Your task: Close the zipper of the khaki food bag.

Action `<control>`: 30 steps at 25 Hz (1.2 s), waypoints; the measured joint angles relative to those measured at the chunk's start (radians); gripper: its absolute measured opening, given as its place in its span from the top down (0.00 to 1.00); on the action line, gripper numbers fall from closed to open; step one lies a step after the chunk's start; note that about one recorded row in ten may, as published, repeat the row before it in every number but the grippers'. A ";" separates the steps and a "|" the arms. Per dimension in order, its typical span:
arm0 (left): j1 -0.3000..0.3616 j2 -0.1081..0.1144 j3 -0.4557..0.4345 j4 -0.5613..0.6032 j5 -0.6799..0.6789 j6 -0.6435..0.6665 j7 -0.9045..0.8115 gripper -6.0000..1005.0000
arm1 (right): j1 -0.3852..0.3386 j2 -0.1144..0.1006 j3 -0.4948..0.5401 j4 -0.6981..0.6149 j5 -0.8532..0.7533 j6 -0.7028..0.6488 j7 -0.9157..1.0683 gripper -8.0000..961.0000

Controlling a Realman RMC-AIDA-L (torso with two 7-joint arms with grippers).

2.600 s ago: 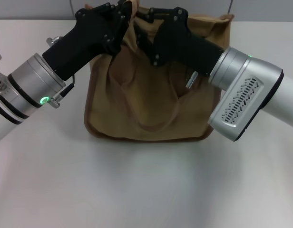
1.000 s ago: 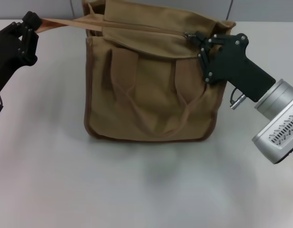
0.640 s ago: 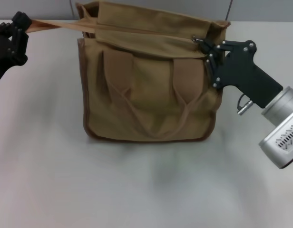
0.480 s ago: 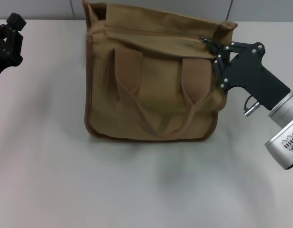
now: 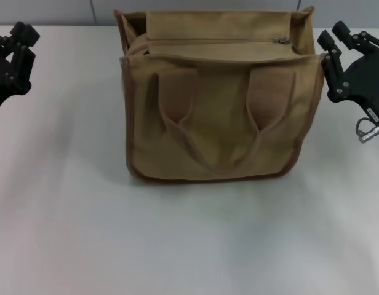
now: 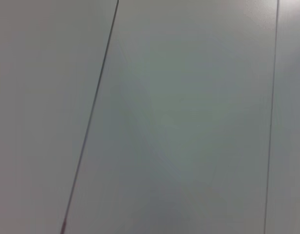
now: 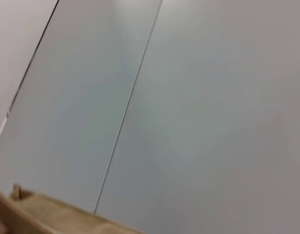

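Zipper [image 5: 214, 42] runs along top panel of khaki food bag [image 5: 217, 117], silver pull tab at right end. Left gripper [image 5: 17, 46] off left, right gripper [image 5: 337, 43] just right of bag, both nearly shut, holding nothing. Bag mid-table [image 5: 177, 246], upright, boxy canvas, brown piping (handles drooping down front).

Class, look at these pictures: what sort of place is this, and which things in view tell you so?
Probably a robot lab or test bench. A lone khaki food bag stands on a plain white table, plain grey wall panels rise behind, and the left gripper and right gripper flank the bag.
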 joint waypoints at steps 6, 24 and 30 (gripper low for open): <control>0.002 0.001 0.021 0.006 0.008 0.003 -0.003 0.92 | -0.008 0.001 -0.003 0.001 -0.003 -0.004 0.064 0.71; 0.119 0.009 0.533 0.323 0.057 0.213 -0.225 0.33 | -0.104 -0.006 -0.192 -0.314 -0.193 -0.125 0.812 0.16; 0.132 0.009 0.554 0.370 0.200 0.217 -0.228 0.22 | -0.113 -0.006 -0.202 -0.392 -0.383 -0.144 0.854 0.13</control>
